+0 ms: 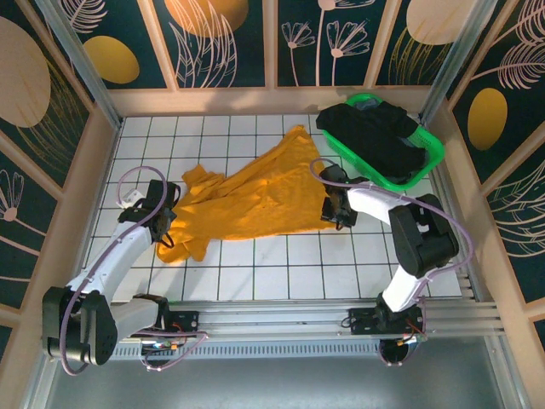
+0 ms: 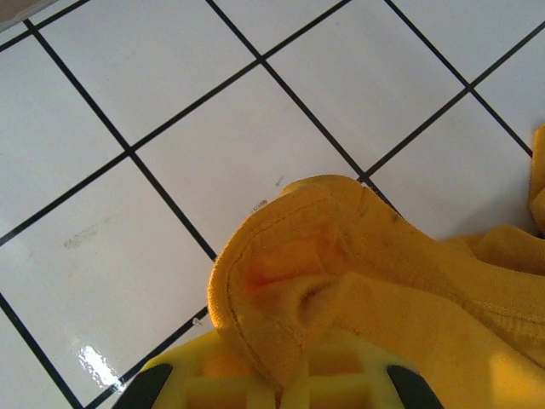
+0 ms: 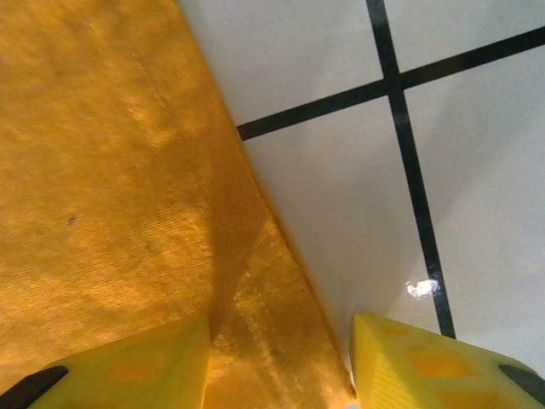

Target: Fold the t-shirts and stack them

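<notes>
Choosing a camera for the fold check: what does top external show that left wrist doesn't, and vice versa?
Top external: the whole mustard t-shirt spread out, the black t-shirt heaped in the green basket at far right, and the right pincer at the mustard one's right edge. Left wrist: a close look at the stitched hem bunched between the yellow fingers. Shared: the white tiled table and the left pincer shut on the mustard t-shirt.
</notes>
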